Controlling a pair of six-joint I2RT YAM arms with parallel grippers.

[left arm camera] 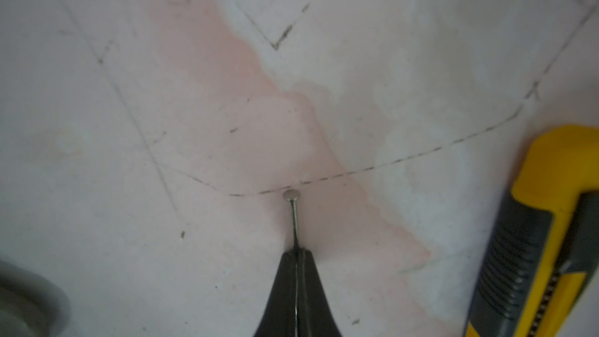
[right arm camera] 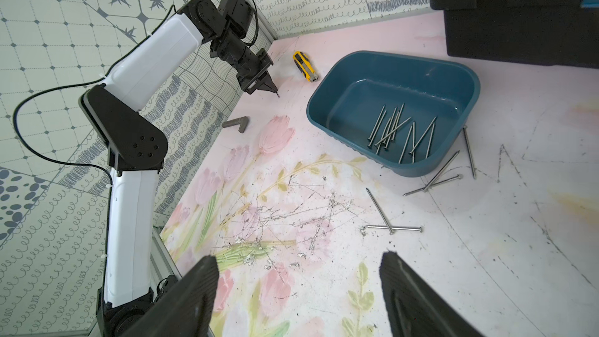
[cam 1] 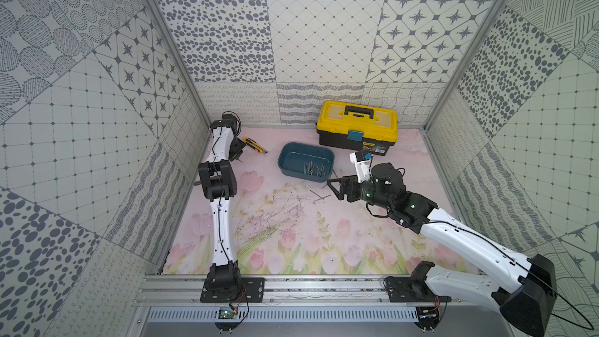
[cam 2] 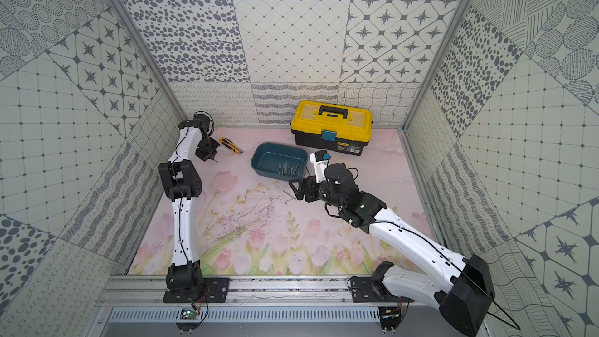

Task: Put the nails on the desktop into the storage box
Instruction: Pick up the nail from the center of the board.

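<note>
While the left fingers [left arm camera: 282, 290] press together on 1 thin grey nail [left arm camera: 294, 222], the left wrist view shows its flat head pointing away from them over the pale pink tabletop [left arm camera: 129, 124], just short of a dashed scratch. Whether the nail touches the surface cannot be told. A yellow and grey utility knife [left arm camera: 551, 222] lies nearby.

Seen from the right wrist, the right fingers [right arm camera: 197, 296] stand wide apart with nothing between them, above the scuffed tulip print. Beyond them sits the teal storage box [right arm camera: 324, 115], holding a heap of roughly 10 nails [right arm camera: 398, 131] at the end nearer this arm. 5 loose nails lie on the tabletop outside it:
- a single nail [right arm camera: 469, 152] just beside the wall
- a crossed pair [right arm camera: 428, 185] near that wall
- a second crossed pair [right arm camera: 389, 227] a little farther out

A dark L-shaped bar [right arm camera: 238, 123] lies by the left arm, well apart from the box.

Both top views show the storage box in the middle of the tabletop, near the front of a yellow and black toolbox [cam 1: 356, 124]. The open right fingers are just beside the box's corner. The left fingers point down at the far left, close to the knife.
</note>
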